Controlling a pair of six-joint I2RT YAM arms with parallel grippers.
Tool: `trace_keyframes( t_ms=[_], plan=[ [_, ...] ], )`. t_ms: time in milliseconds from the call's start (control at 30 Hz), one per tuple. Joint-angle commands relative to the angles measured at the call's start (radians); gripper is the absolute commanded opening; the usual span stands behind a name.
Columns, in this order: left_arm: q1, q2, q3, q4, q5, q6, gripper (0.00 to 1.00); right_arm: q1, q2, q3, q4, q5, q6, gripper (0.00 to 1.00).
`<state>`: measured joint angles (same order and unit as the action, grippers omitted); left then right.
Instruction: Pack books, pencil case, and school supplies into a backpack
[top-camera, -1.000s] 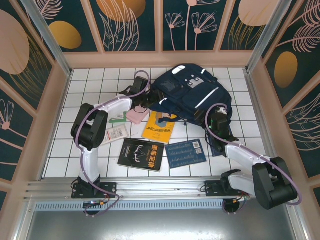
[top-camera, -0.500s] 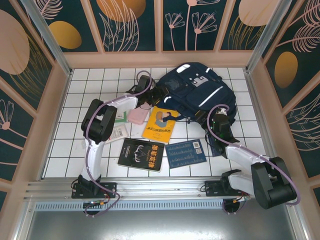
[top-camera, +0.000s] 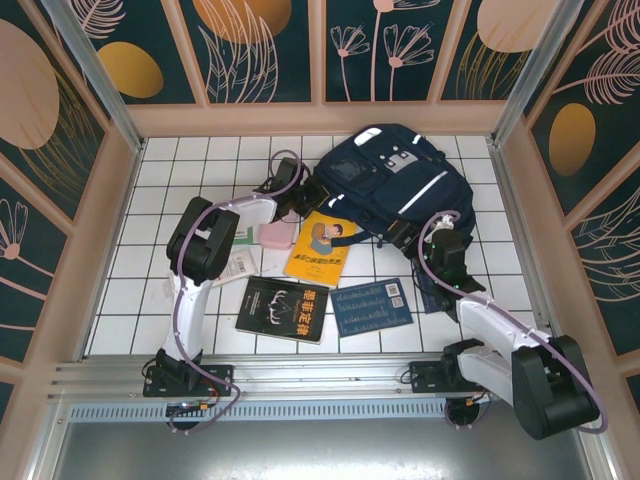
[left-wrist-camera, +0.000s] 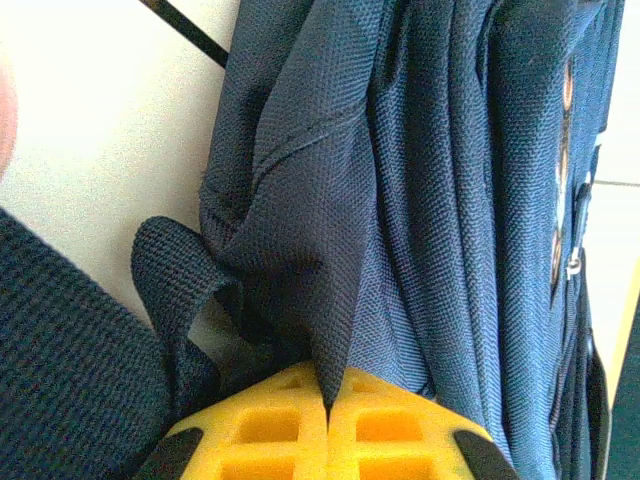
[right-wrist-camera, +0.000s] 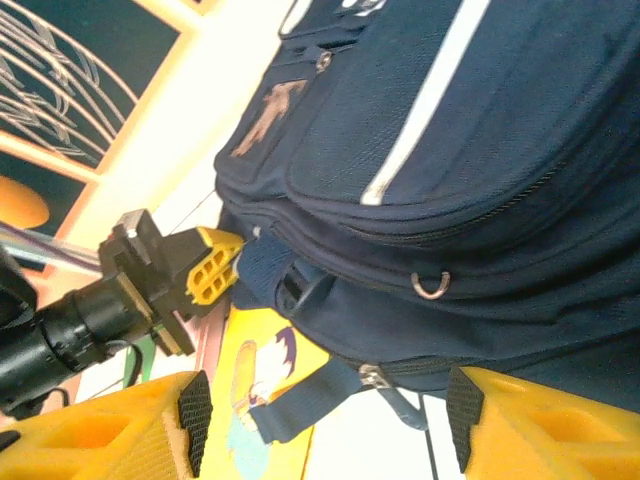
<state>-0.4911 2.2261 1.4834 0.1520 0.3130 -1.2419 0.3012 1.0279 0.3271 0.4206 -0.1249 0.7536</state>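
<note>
Top external: backpack (top-camera: 400, 185) lies front up, long axis running left to near right; left tool (left-wrist-camera: 328, 418) clenched on its left-edge fabric, right tool (right-wrist-camera: 325, 402) released.

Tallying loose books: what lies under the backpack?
The far edge of the orange-yellow book runs under the backpack; anything further beneath is hidden by fabric.

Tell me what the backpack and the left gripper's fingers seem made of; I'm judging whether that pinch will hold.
Backpack: matte woven synthetic cloth, perhaps nylon or polyester; fine weave grain shows. Left gripper fingers: hard yellow plastic, likely moulded or printed, with gridded recesses.
</note>
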Motion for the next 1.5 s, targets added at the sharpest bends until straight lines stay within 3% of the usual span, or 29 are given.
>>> trace_keyframes(
  t_ms=[0,167,367,667,733,867,1067,1200,1467],
  plan=[
    [-0.01,-0.07,-0.021,0.027,0.003,-0.05,0.0,0.004,-0.046,-0.051,0.022,-0.097,-0.035,0.66],
    [-0.014,-0.111,-0.032,0.04,0.005,-0.07,0.0,0.007,-0.042,-0.128,0.121,-0.154,0.034,0.67],
    [-0.028,-0.141,-0.034,0.054,0.015,-0.097,0.0,0.01,0.065,-0.162,0.267,-0.194,0.074,0.77],
    [-0.04,-0.181,-0.039,0.057,0.014,-0.128,0.0,0.016,0.257,-0.134,0.454,-0.161,0.118,0.85],
    [-0.041,-0.192,-0.04,0.057,0.014,-0.129,0.0,0.019,0.301,-0.119,0.483,-0.15,0.12,0.93],
    [-0.041,-0.209,-0.046,0.056,0.014,-0.132,0.0,0.028,0.372,-0.09,0.55,-0.14,0.118,0.97],
    [-0.044,-0.23,-0.069,0.064,0.01,-0.134,0.0,0.029,0.467,-0.058,0.682,-0.141,0.139,0.89],
    [-0.044,-0.232,-0.081,0.068,0.01,-0.134,0.0,0.03,0.516,-0.046,0.764,-0.166,0.174,0.76],
    [-0.043,-0.227,-0.084,0.067,0.003,-0.129,0.0,0.028,0.5,-0.084,0.766,-0.156,0.183,0.54]
  ],
)
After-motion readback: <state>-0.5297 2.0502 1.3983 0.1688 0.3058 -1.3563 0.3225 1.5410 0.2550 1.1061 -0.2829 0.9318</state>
